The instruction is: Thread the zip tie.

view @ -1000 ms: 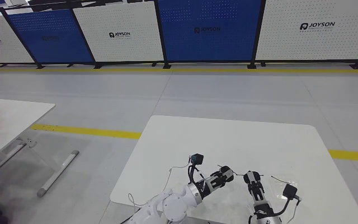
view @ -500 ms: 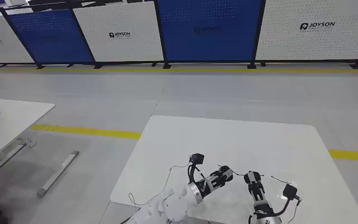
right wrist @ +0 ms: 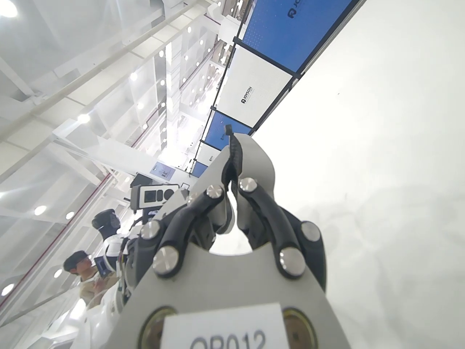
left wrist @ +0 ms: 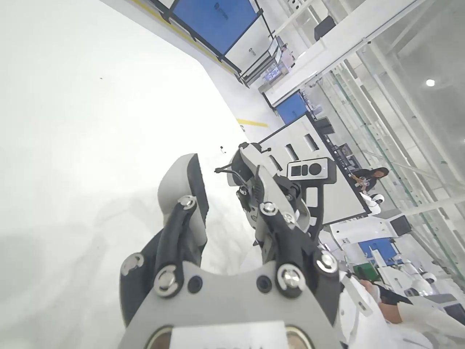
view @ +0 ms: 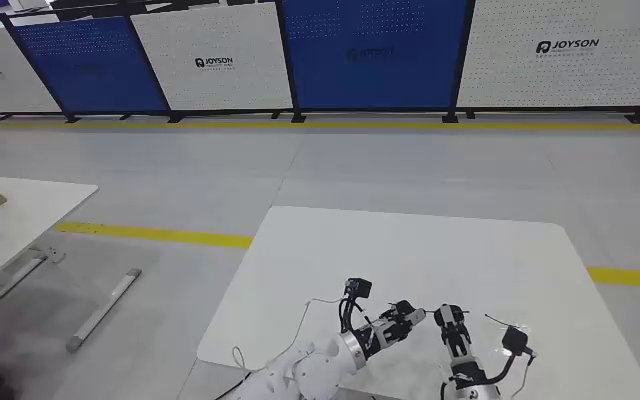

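Note:
A thin black zip tie [right wrist: 228, 130] pokes out past the tips of my right gripper [right wrist: 232, 147], which is shut on it. In the left wrist view the zip tie's end [left wrist: 222, 169] sticks out from the right gripper [left wrist: 247, 157] towards the gap of my left gripper [left wrist: 226, 172]. The left gripper is open with nothing between its fingers [left wrist: 191, 183]. In the top view the left gripper [view: 408, 317] and the right gripper [view: 447, 317] are close together, low over the near part of the white table [view: 420, 245].
The table's near edge is just behind both arms, and its far half is bare. A second white table [view: 35, 205] stands off to the left across the floor. Blue and white panel walls [view: 370, 55] line the back.
The left arm has shifted slightly towards the near edge and closer to the right gripper. The right gripper has hardly moved.

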Controlling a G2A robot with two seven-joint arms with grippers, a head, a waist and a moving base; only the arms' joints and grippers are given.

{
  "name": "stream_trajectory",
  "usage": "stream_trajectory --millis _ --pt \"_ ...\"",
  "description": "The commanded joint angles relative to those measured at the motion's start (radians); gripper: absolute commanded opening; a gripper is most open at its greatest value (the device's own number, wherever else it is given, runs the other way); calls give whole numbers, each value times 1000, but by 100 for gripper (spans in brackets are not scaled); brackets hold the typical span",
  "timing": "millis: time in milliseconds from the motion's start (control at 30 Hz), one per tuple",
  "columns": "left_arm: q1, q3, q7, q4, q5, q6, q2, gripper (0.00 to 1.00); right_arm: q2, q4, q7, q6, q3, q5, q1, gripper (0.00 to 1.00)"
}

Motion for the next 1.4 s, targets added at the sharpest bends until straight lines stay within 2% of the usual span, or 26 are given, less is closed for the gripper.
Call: stream_trajectory --millis 0,100,167,1200,1267,1300,1367 --pt "-2 1 2 0 1 3 -1 20 -1 0 1 -1 0 -3 0 0" --pt "-4 2 5 0 -1 6 -2 13 -1 0 1 -4 0 -5 0 0" --pt "-5 2 7 2 -3 5 -3 0 -2 0 2 -6 1 -6 -1 0" --pt "-17 22 19 19 5 -21 -12 0 -7 1 39 -37 19 12 -7 0" --pt "-16 21 21 19 5 -23 -12 11 -7 1 36 -38 19 10 -8 0" --pt "-16 20 25 19 8 -24 -12 33 -8 1 34 -37 19 7 -9 0" --pt "-13 19 30 16 14 -24 -11 40 -8 2 30 -36 19 3 -10 0"
